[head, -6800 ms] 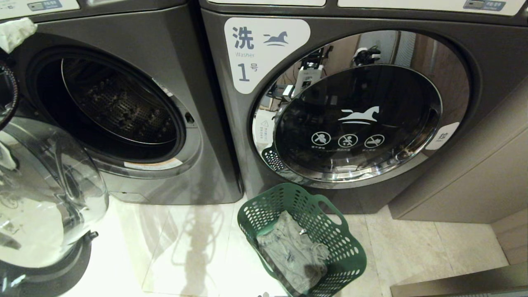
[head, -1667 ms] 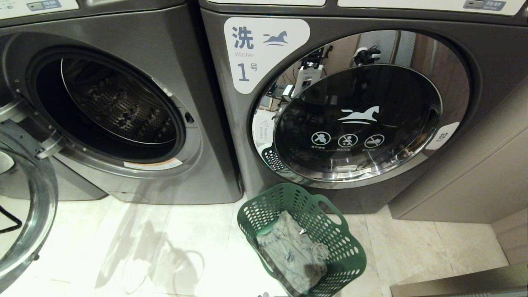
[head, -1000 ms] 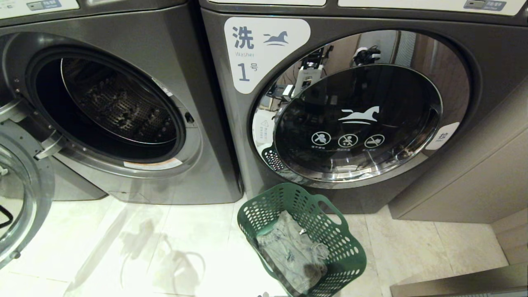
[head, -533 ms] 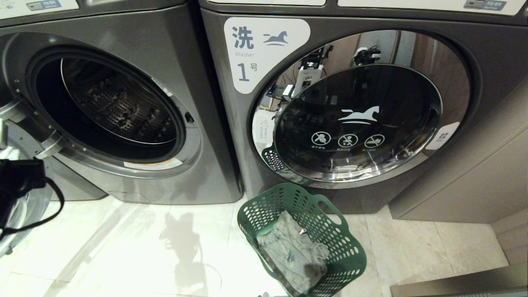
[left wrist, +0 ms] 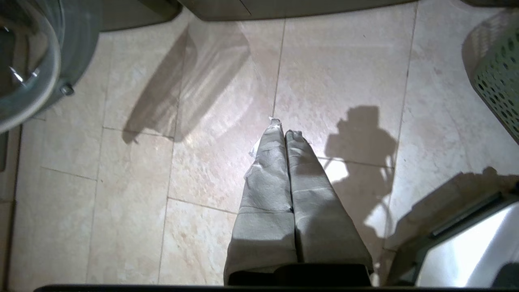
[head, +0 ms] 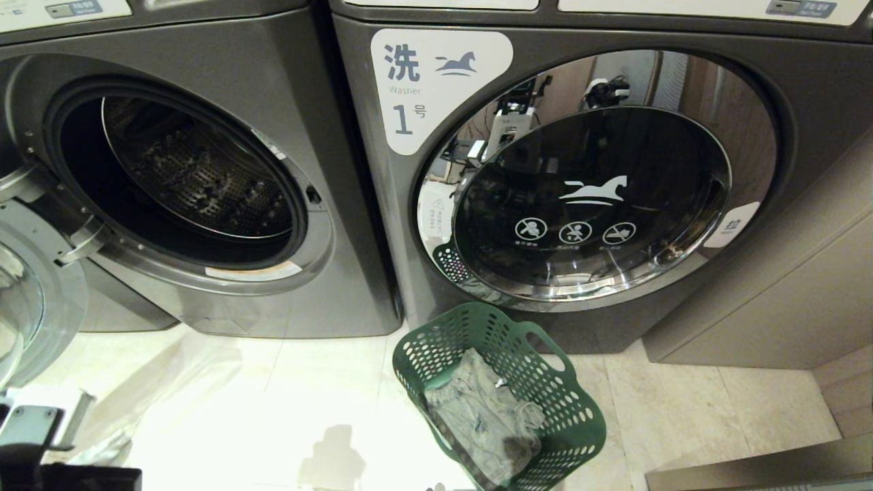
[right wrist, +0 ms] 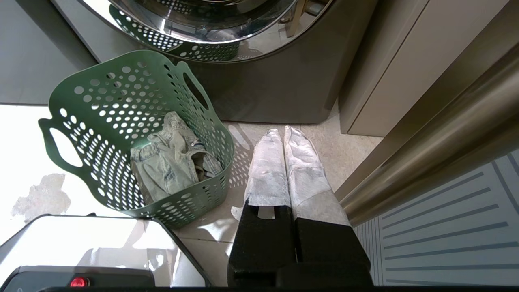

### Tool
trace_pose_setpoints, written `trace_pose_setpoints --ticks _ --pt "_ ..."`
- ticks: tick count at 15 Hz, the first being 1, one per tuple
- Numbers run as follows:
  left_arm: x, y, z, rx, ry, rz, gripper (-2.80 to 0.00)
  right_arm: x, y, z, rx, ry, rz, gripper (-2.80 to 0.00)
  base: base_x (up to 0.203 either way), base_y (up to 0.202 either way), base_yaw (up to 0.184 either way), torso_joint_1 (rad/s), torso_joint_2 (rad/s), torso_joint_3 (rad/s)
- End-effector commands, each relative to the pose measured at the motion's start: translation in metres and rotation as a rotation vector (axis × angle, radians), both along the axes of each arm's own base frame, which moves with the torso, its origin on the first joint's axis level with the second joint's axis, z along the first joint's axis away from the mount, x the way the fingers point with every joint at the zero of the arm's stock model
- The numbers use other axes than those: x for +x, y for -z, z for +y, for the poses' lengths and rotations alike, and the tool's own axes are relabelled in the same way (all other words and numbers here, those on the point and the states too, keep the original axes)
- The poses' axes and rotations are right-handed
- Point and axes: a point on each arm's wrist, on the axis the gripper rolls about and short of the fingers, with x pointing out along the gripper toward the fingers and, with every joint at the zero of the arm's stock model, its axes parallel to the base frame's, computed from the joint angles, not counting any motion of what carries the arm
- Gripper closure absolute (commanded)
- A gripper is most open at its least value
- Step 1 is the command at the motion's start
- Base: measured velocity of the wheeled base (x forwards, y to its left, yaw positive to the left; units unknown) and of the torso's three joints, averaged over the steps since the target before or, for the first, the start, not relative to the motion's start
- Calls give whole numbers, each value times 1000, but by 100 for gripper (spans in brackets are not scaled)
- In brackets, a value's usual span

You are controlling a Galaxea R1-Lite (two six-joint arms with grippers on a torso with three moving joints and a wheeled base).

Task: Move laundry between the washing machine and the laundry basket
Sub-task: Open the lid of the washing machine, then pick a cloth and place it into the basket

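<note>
Denim laundry (right wrist: 170, 162) beside right pincer (right wrist: 284, 132)

Laundry (head: 477, 416) lies in basket (head: 423, 354) on floor (head: 286, 382), before closed machine (head: 784, 88); open washer (head: 273, 82) to its left.

The left gripper (left wrist: 285, 132), fingers pressed together and empty, hangs over the tiled floor (left wrist: 134, 211). The laundry basket (left wrist: 496, 83) stands well apart.

The left gripper (left wrist: 285, 134) points down, its cloth-wrapped fingers (left wrist: 267, 170) pressed together, holding nothing; part of that arm shows at the head view's lower left corner. The right gripper (right wrist: 280, 132) likewise hangs closed and empty.
</note>
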Motion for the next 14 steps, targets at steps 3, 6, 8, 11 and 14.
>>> trace_pose_setpoints --ticks 3,6,8,11,14 --pt "-23 -1 8 -88 54 -40 0 0 0 0 0 -2 0 0 0 0 0 0 0 0" --pt "-50 8 15 -154 114 5 0 0 0 0 0 -1 0 0 0 0 0 0 0 0" --pt "-73 19 15 -198 161 48 0 0 0 0 -1 -2 -2 0 0 0 0 0 0 0" --pt "-90 30 14 -233 201 64 0 0 0 0 0 -1 0 0 0 0 0 0 0 0" --pt "-104 29 13 -196 243 -99 0 0 0 0 0 1 0 0 0 0 0 0 0 0"
